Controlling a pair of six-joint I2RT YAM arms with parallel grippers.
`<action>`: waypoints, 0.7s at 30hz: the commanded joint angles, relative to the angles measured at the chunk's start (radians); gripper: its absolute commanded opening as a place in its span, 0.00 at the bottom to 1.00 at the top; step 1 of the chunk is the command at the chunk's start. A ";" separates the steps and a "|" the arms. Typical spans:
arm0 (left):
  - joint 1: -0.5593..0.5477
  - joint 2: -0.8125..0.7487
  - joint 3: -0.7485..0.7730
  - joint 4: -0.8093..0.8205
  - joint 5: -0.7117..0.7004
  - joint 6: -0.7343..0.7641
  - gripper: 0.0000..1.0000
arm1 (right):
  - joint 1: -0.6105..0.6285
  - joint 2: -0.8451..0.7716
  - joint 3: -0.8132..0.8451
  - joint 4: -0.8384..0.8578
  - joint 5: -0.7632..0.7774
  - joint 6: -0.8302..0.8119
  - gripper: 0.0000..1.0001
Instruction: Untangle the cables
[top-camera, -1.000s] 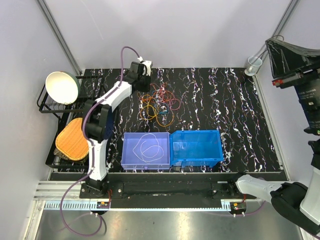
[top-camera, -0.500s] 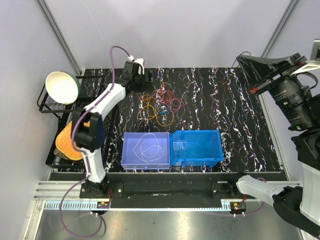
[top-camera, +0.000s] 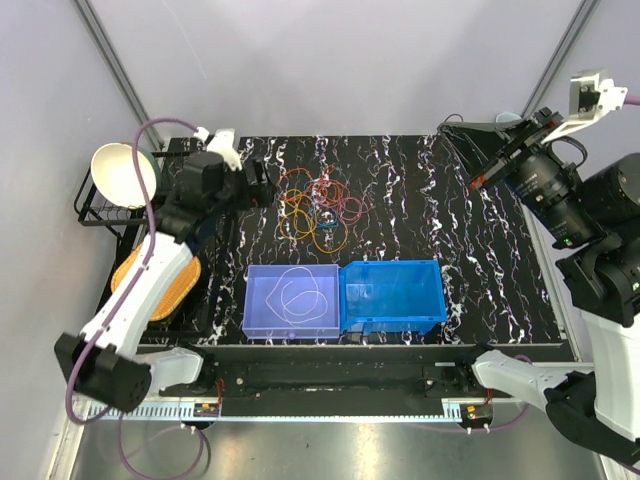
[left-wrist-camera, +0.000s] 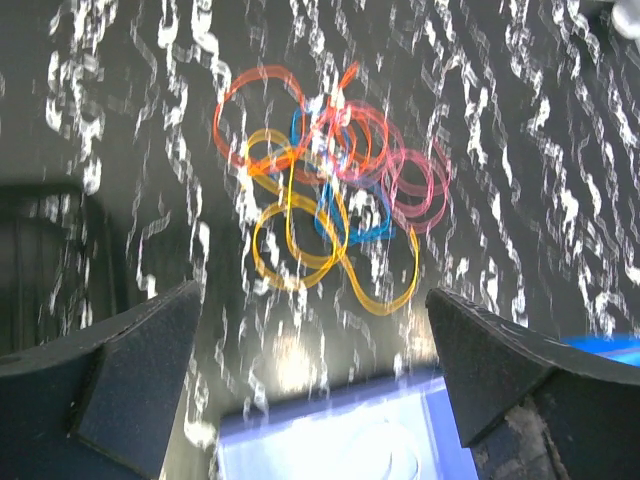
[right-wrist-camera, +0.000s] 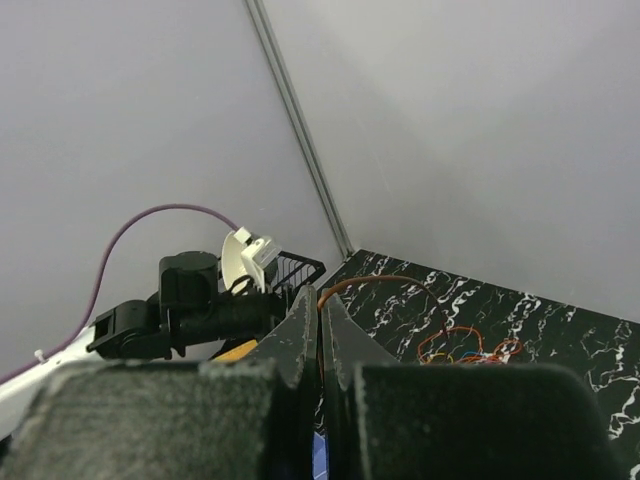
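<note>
The cables (top-camera: 320, 205) lie in a tangle of orange, yellow, red, pink and blue loops on the black marbled table. My left gripper (top-camera: 262, 186) hovers just left of the tangle, open and holding nothing. In the left wrist view the cables (left-wrist-camera: 330, 180) lie ahead of the left gripper (left-wrist-camera: 312, 295). My right gripper (top-camera: 452, 134) is raised high over the back right. In the right wrist view the right gripper (right-wrist-camera: 320, 295) is shut on a thin orange cable (right-wrist-camera: 380, 281).
Two blue bins stand at the table's front: the lighter one (top-camera: 292, 300) holds a white cable loop (top-camera: 298, 292), with the darker bin (top-camera: 393, 295) beside it. A black rack at the left holds a white bowl (top-camera: 125, 172) and a yellow mat (top-camera: 150, 280). A clear cup (top-camera: 507, 128) stands back right.
The left gripper has opened, and it has risen higher above the table. The right arm has swung leftward into view above the back right.
</note>
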 joint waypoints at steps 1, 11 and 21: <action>0.003 -0.147 -0.115 -0.069 -0.009 -0.009 0.99 | 0.005 0.021 0.030 0.050 -0.069 0.027 0.00; 0.004 -0.503 -0.333 -0.282 -0.033 -0.022 0.99 | 0.005 0.010 0.066 0.007 -0.119 0.026 0.00; -0.004 -0.643 -0.398 -0.258 -0.073 -0.034 0.99 | 0.003 -0.056 -0.084 0.027 -0.121 0.081 0.00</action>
